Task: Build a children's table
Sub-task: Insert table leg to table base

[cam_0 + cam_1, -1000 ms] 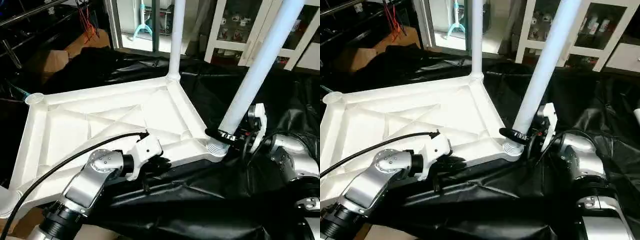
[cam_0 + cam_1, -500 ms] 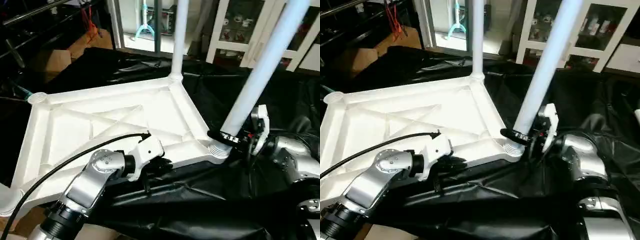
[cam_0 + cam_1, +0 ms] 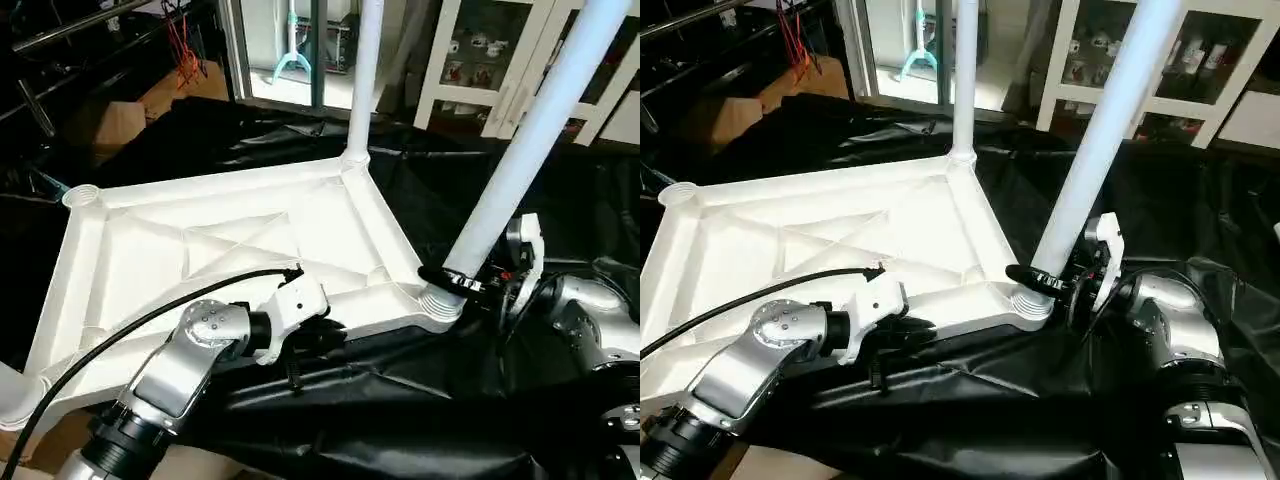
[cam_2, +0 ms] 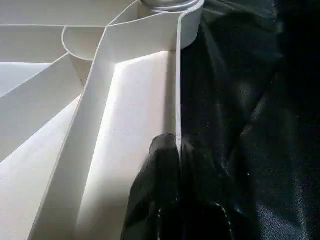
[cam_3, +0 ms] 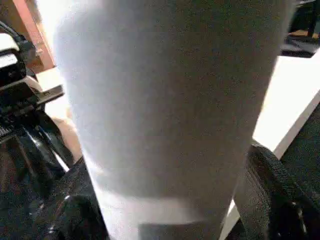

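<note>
Left eye view shows the white tabletop lying upside down, ribbed underside up, on a black sheet that covers the surface; one leg stands upright in the far corner socket; a second leg rises at a tilt from the near right corner socket; the far left socket is empty. Right gripper sits around the base of the tilted leg just above that socket, a black finger on each side of the tube; whether the fingers press on it I cannot tell. Left gripper is pressed together on the thin near edge wall of the tabletop, one finger inside the rim and the other outside against the sheet. White cabinets stand behind.
</note>
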### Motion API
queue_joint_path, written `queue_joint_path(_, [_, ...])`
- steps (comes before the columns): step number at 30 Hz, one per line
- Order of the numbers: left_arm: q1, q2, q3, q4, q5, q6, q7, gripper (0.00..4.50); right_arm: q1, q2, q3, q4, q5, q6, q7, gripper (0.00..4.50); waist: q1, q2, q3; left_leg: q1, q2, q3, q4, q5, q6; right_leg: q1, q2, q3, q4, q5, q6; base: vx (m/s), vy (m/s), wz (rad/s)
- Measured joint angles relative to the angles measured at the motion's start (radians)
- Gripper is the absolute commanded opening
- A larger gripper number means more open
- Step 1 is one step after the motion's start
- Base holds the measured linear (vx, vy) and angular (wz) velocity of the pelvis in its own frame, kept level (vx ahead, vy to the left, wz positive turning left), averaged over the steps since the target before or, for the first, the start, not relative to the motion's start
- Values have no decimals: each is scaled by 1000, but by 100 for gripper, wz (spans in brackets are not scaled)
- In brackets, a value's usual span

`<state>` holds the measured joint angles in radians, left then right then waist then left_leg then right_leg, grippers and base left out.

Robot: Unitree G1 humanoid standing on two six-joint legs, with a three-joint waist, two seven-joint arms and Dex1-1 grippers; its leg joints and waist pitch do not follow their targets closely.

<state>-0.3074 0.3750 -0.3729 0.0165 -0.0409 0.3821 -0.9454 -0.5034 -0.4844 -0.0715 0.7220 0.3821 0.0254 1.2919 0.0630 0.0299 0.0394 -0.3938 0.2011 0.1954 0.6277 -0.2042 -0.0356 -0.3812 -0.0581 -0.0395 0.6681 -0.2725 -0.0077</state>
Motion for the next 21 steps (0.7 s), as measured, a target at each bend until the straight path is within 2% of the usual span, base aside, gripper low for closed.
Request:
queue_joint_path(6, [0, 0, 0, 1, 0, -1, 1, 0, 0, 0, 0, 6, -7, -32, -25, 349, -1, 0, 0, 0, 0, 0, 0, 0, 0, 0, 0, 0, 0, 0, 0, 0, 0, 0])
queue_joint_path(11, [-1, 0, 0, 1, 0, -1, 0, 0, -1, 0, -3, 6, 18, 28, -17, 349, 0, 0, 0, 0, 0, -1, 0, 0, 0, 0, 0, 0, 0, 0, 0, 0, 0, 0])
queue_joint_path(15, [-3, -1, -4, 1, -1, -1, 0, 0, -1, -8, -3, 6, 19, 40, -4, 349, 3, 0, 0, 0, 0, -1, 0, 0, 0, 0, 0, -1, 0, 0, 0, 0, 0, 0])
queue_joint_path(21, [-3, -1, -6, 1, -4, 0, -8, 0, 1, -20, -3, 5, 24, 67, 3, 409, 9, 0, 0, -1, 0, -1, 0, 0, 0, 0, 0, -1, 0, 0, 0, 0, 0, 0])
